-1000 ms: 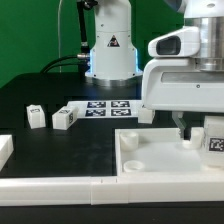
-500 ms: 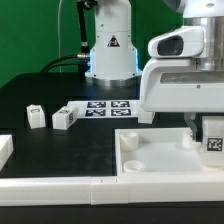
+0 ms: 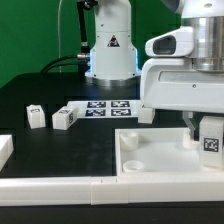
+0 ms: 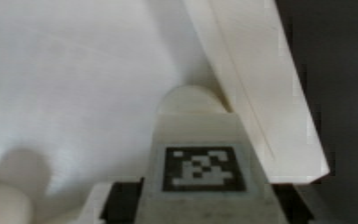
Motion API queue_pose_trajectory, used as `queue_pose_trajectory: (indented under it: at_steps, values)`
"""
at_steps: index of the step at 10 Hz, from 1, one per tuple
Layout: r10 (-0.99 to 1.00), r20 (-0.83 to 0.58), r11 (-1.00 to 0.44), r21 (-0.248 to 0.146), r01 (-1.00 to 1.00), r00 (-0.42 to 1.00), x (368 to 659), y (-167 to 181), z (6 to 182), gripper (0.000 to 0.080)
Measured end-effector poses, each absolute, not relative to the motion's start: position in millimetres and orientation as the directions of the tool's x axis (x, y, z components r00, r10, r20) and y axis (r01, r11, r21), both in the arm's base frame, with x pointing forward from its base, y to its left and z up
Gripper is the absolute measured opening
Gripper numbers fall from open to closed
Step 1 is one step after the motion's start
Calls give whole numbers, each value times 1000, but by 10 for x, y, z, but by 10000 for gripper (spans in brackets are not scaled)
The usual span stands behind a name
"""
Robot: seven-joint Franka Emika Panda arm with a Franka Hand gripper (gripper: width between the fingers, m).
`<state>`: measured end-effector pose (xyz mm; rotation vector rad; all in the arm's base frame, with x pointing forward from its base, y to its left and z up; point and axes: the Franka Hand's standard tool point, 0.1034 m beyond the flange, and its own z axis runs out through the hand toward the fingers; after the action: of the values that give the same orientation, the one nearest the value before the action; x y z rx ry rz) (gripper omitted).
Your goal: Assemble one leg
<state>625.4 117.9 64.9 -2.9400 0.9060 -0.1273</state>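
Observation:
My gripper (image 3: 205, 130) is shut on a leg (image 3: 211, 139), a small white block with a black-and-white tag. It holds the leg upright over the near right corner of the large white square panel (image 3: 160, 157). In the wrist view the leg (image 4: 201, 150) runs between my dark fingers (image 4: 126, 200), its tip pointing at the panel (image 4: 69, 90) close to the raised rim (image 4: 247, 80). I cannot tell whether the tip touches the panel. Two more legs (image 3: 36, 116) (image 3: 65, 118) lie on the black table at the exterior view's left, and another (image 3: 146, 115) lies behind the panel.
The marker board (image 3: 107, 107) lies flat behind the loose legs. The robot base (image 3: 110, 50) stands at the back. A white rail (image 3: 60, 187) runs along the front edge, and a white piece (image 3: 4, 150) sits at the exterior view's far left.
My gripper and the held leg have shifted slightly toward the exterior view's left over the panel's corner. The loose legs have not moved.

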Motion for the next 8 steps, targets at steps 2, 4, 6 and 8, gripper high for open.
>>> queue_pose_trajectory:
  at_steps: [2, 4, 6, 8]
  values:
    - [-769, 33, -638, -96, -764, 638, 6247, 1180, 647, 288]
    - [-911, 0, -410, -94, -907, 412, 6230, 1193, 644, 290]
    - [-986, -38, -157, -86, -984, 160, 6229, 1236, 627, 290]
    - [-998, -61, -15, -87, -996, 21, 6246, 1258, 623, 290]
